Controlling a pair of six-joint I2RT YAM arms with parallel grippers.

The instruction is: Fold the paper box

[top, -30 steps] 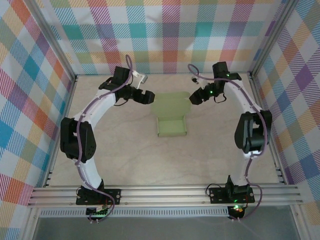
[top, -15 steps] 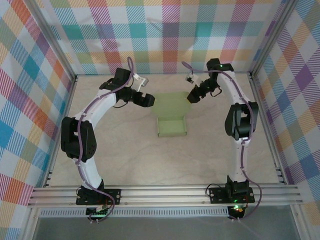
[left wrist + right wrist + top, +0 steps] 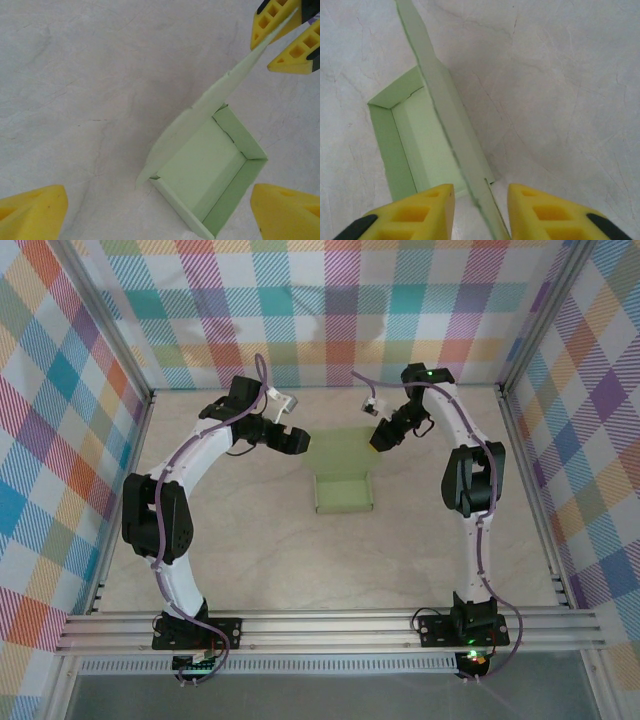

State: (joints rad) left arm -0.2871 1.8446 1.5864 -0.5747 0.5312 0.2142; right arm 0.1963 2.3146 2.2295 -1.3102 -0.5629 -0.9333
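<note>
The paper box [image 3: 345, 490] is seen at the middle of the table [image 3: 250, 560], its tray open upward with a bare green floor and its lid flap raised on the far side. The flap's right corner is straddled by the right gripper [image 3: 383, 437], whose jaws are narrowed with a gap left on either side of the paper. The left gripper [image 3: 292, 440] is held wide open just beside the flap's left edge, with nothing grasped.

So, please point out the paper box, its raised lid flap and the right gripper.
paper box [image 3: 202, 172], left wrist view, tray floor
lid flap [image 3: 187, 122], left wrist view, flap's middle
right gripper [image 3: 479, 192], right wrist view, between its fingertips
</note>
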